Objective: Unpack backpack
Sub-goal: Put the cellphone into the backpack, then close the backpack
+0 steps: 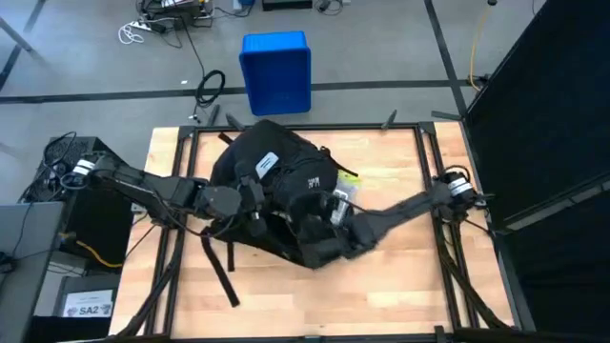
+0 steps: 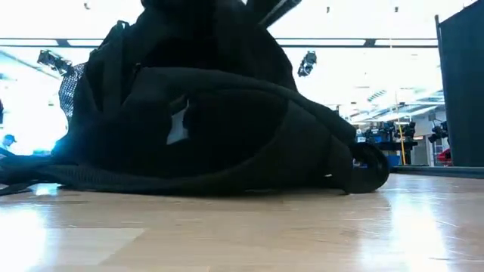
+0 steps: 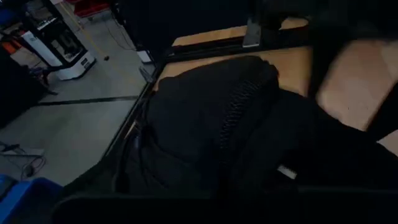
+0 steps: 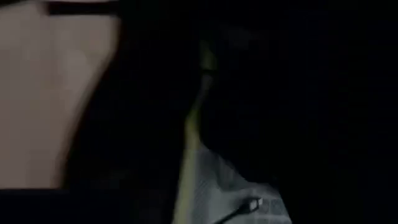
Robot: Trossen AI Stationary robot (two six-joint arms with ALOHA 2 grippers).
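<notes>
The backpack [image 1: 276, 195] lies mid-desk, straps trailing toward the near edge. The right gripper [image 1: 335, 211] sits buried at its opening and the left gripper [image 1: 250, 195] presses its left side; I cannot tell either jaws' state. Blind pulling could snag lining and drag the bag.

Backpack [image 1: 276, 195] on table [image 1: 400, 276], box [image 1: 276, 71] behind it.

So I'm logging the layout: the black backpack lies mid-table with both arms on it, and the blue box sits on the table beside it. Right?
Not quite. The blue box stands on the floor beyond the table's far edge, as the high view shows. The rest holds: the backpack lies mid-table, with the left gripper and right gripper on it.
</notes>
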